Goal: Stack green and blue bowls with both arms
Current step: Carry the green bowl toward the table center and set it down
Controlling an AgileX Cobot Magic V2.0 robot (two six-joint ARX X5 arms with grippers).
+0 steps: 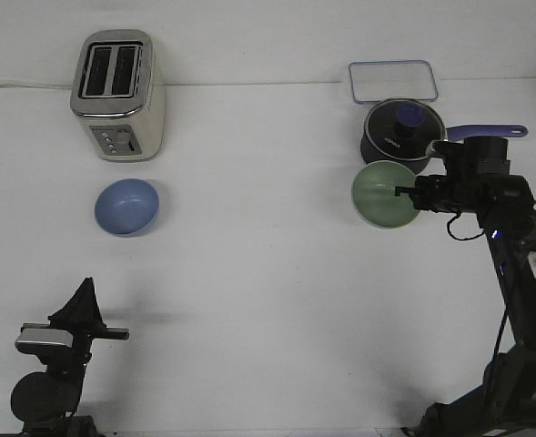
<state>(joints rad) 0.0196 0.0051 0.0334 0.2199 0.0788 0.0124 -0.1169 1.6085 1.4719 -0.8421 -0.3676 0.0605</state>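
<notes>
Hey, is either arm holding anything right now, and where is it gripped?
The right tool holds the green bowl by its rim, on the side nearest the arm, tilting it up. The left tool holds nothing, and the blue bowl sits untouched.

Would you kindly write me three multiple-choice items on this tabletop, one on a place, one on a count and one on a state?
1. Where does the blue bowl sit?
A. In front of the toaster
B. Inside the saucepan
C. On the clear lid

2. How many bowls are in view?
A. One
B. Two
C. Three

3. What is the right tool doing?
A. Resting far from any bowl
B. Reaching into the toaster
C. Gripping the green bowl at its rim

Answers:
1 A: the blue bowl lies just in front of the toaster.
2 B: one blue and one green bowl show.
3 C: its fingers close over the tilted green bowl's rim, beside the saucepan.
</notes>
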